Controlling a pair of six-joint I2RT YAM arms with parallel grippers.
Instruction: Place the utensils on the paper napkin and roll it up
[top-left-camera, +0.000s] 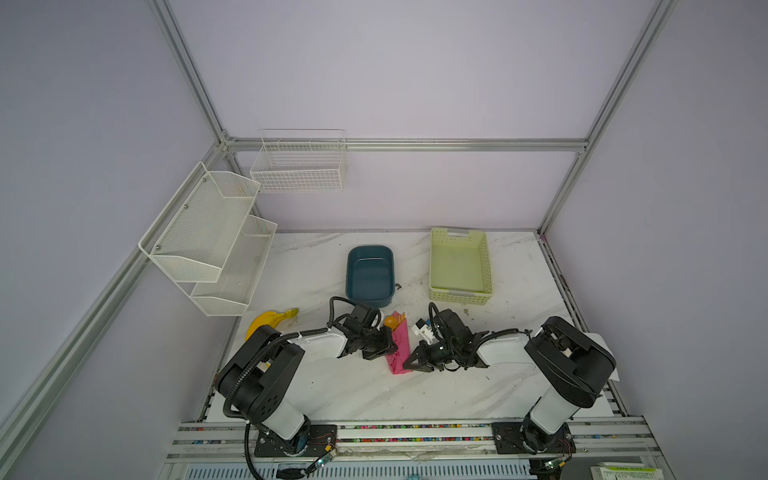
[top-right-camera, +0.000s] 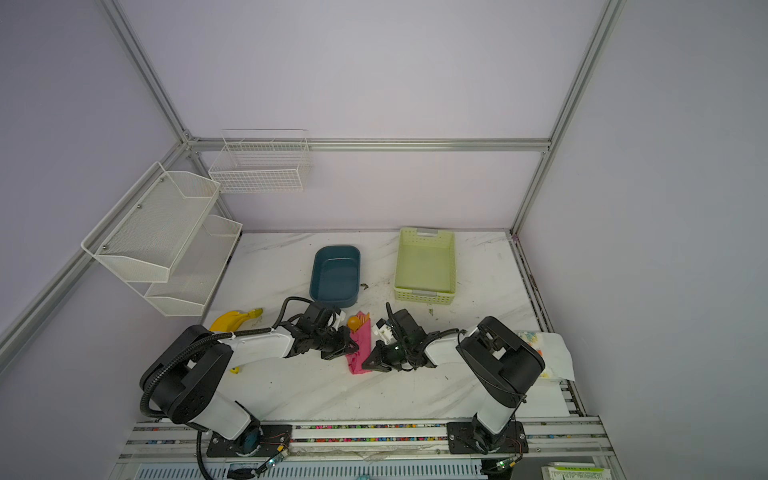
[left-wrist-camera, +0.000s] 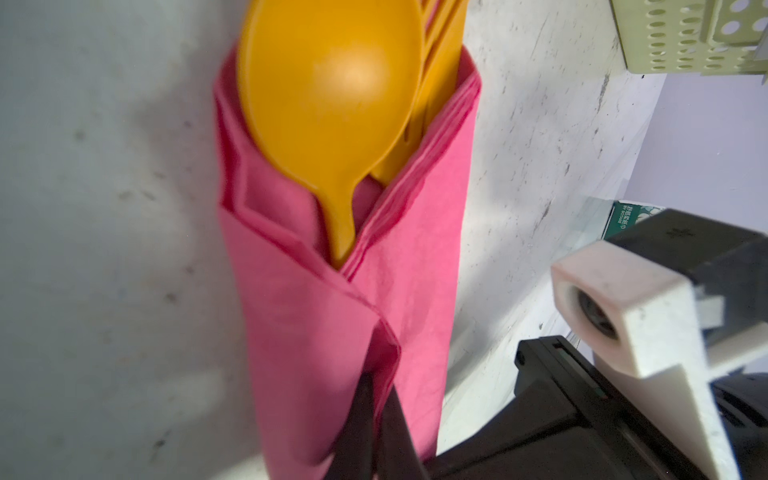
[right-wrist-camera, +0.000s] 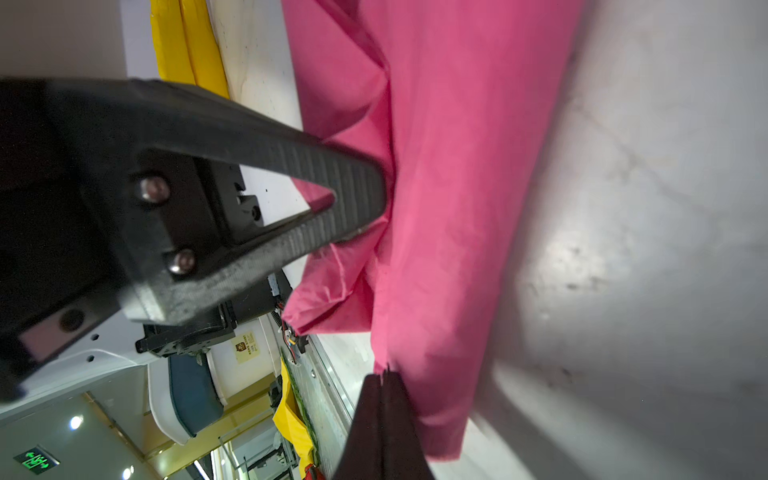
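Napkin (top-left-camera: 395, 366) on the counter (top-left-camera: 374, 395), just in front of the tub (top-left-camera: 369, 270) in both top views. It's already wrapped into a narrow bundle, spoon (top-left-camera: 390, 321) poking out the far end, left hand (top-left-camera: 390, 343) and right hand (top-left-camera: 409, 361) meeting on it from either side. Over to the left wrist view: utensils (left-wrist-camera: 332, 95) are nested in the pink V, and the left hand is clamped on the top flap. Right wrist view now: the right hand's fingers (right-wrist-camera: 374, 415) are pressed together, tips at the roll's edge, and I can't tell if paper is caught between them. This looks like the final turn. Draw that flap snug and low, both hands moving together so the roll stays straight. Go gently, since thin paper could tear, and mind the open end where the utensils could slide out.
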